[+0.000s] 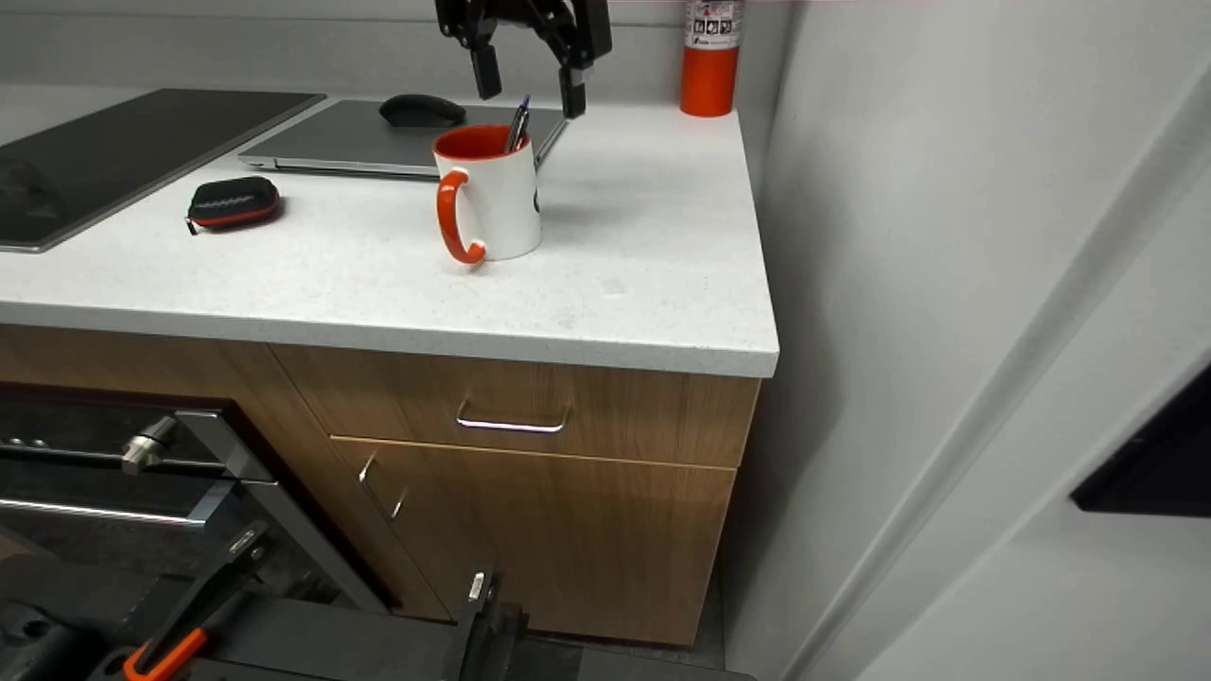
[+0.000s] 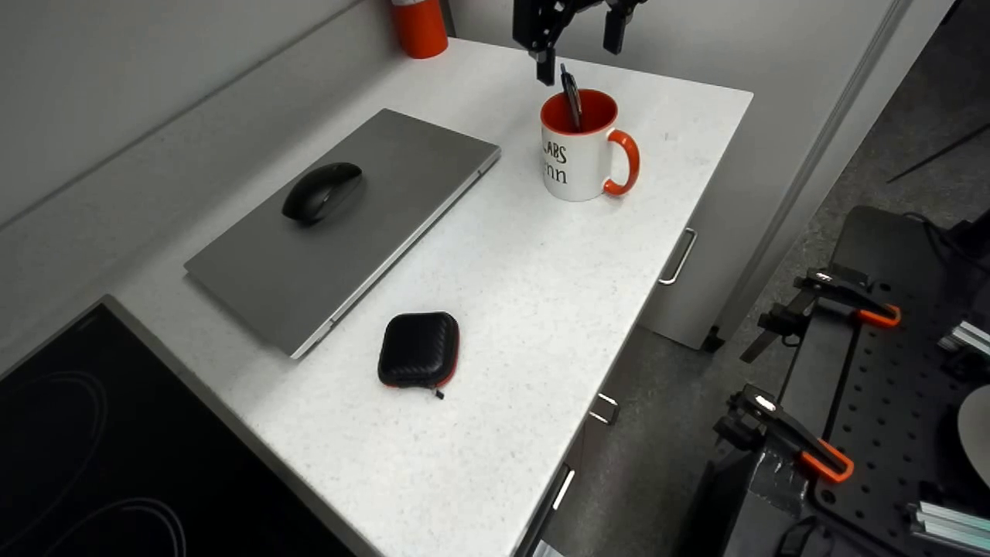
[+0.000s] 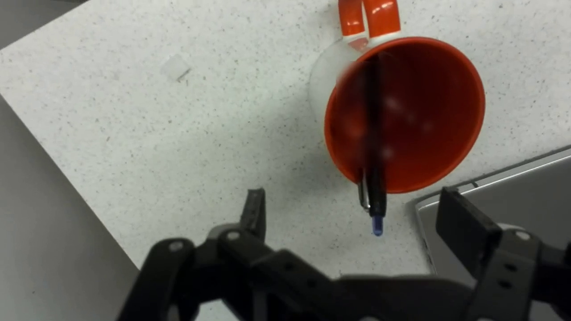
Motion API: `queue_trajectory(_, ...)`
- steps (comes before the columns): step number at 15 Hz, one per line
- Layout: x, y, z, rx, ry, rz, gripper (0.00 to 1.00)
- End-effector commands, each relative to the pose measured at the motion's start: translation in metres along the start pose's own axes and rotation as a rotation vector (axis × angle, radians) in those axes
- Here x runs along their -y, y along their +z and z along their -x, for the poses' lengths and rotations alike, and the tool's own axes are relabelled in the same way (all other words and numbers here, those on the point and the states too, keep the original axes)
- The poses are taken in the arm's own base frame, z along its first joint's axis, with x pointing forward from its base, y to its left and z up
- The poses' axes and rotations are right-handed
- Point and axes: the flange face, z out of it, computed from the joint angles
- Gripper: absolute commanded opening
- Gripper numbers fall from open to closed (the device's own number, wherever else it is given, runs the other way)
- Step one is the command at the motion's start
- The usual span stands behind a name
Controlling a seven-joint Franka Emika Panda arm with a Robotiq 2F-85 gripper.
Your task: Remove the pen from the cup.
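Note:
The cup, a white mug with a red handle and red inside, stands upright on the white counter in both exterior views (image 1: 501, 208) (image 2: 574, 166) and in the wrist view (image 3: 432, 129). The dark pen (image 1: 518, 129) leans in the cup, with its silver clip and blue end sticking up above the rim; it also shows in an exterior view (image 2: 572, 99) and in the wrist view (image 3: 377, 191). My gripper (image 1: 530, 92) is open and empty above the cup, fingers pointing down. In the wrist view (image 3: 352, 196) the pen's top shows between the spread fingers, touching neither.
A closed grey laptop (image 2: 379, 224) with a black mouse (image 2: 319, 193) on it lies beside the cup. A small black case (image 2: 420, 350) lies on the counter. A red canister (image 1: 710, 80) stands at the back. A wall (image 1: 851, 236) borders the counter's end.

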Motion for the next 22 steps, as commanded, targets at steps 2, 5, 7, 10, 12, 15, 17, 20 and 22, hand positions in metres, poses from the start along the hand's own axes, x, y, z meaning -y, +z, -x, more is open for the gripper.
queue_trajectory(2, 0.003, 0.001, -0.009, 0.011, 0.059, -0.018, 1.0)
queue_trajectory(5, 0.005, 0.003, -0.008, 0.023, 0.071, -0.025, 1.0)
queue_trajectory(7, 0.009, 0.003, -0.008, 0.028, 0.075, -0.031, 1.0)
queue_trajectory(10, 0.014, 0.005, -0.01, 0.028, 0.085, -0.046, 1.0)
queue_trajectory(12, 0.015, 0.005, -0.011, 0.029, 0.097, -0.058, 0.74)
queue_trajectory(15, 0.015, 0.005, -0.014, 0.02, 0.109, -0.069, 0.62)
queue_trajectory(17, 0.013, 0.006, -0.016, 0.024, 0.116, -0.072, 0.45)
queue_trajectory(20, 0.011, 0.007, -0.017, 0.025, 0.126, -0.079, 0.19)
queue_trajectory(22, 0.01, 0.007, -0.018, 0.024, 0.127, -0.079, 0.03)
